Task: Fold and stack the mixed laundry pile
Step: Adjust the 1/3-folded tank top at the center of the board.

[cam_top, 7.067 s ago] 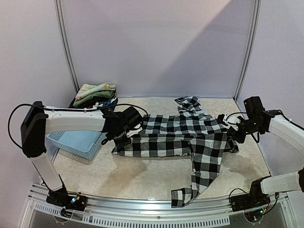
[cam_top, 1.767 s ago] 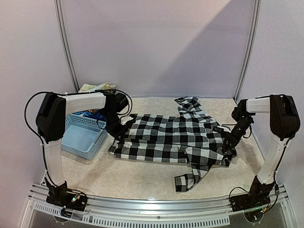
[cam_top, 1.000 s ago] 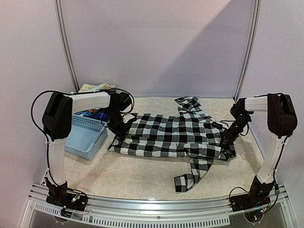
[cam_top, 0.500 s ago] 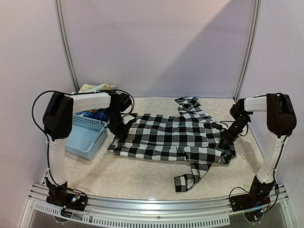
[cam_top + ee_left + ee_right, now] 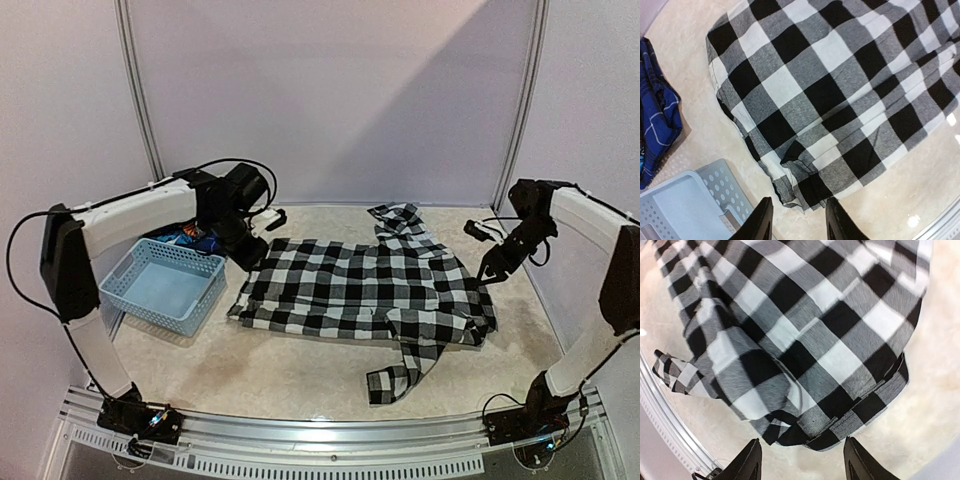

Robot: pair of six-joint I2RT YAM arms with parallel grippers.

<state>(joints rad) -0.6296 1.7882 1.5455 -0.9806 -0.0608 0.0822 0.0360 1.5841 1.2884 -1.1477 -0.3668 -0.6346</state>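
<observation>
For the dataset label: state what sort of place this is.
Probably a robot lab test cell: left arm and right arm on a tabletop enclosed by plain walls, with a checked shirt and perforated basket.

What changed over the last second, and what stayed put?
Both arms let go of the checked shirt and rose: the left gripper up and back from its left edge, the right gripper up from its right edge, both now open. The shirt stayed spread flat; the basket did not move.
</observation>
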